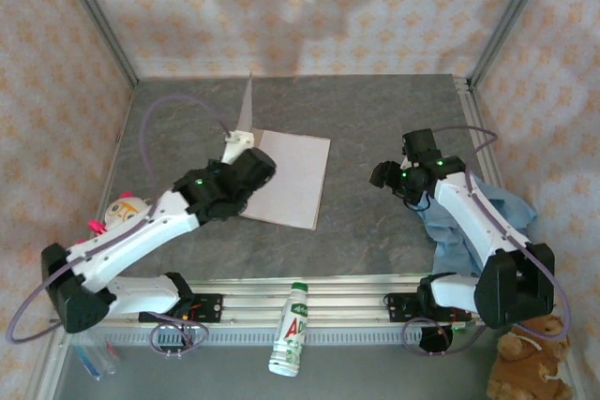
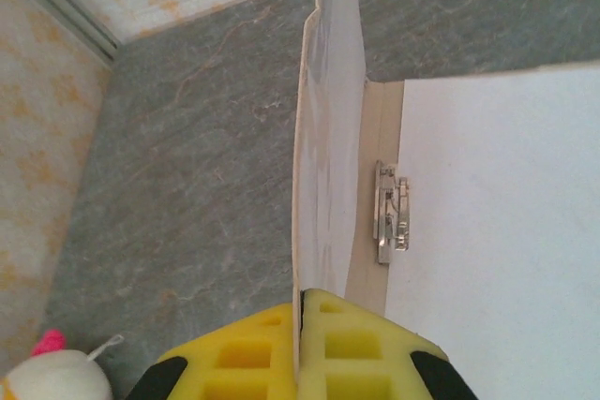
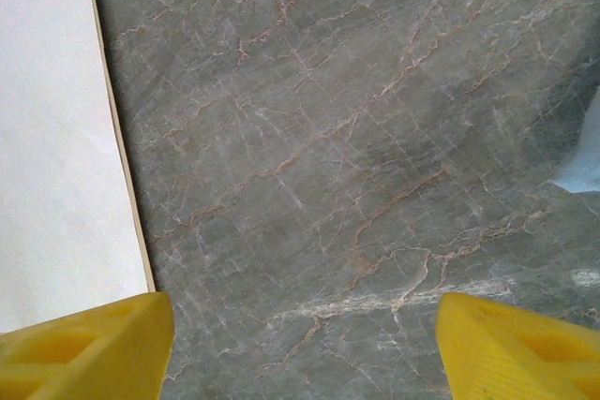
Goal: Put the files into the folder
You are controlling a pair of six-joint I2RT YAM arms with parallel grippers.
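Top view: the left gripper (image 1: 236,144) is clenching the raised cover of the folder (image 1: 247,105), standing it upright; the files (image 1: 286,180) are lying flat on the open lower face. The right gripper (image 1: 389,177) is hovering released near the blue cloth (image 1: 469,222). Left wrist: yellow fingers (image 2: 253,353) are pinching the cover's edge, beside the metal fastener (image 2: 392,213). Right wrist: spread fingers (image 3: 84,344) are hanging over the gray table (image 3: 328,138), files at left.

And the left arm (image 1: 187,203) hid one folder (image 2: 382,128) corner; the right arm (image 1: 473,217) covered some blue cloth (image 1: 511,208); files (image 2: 497,231) couldn't be counted.
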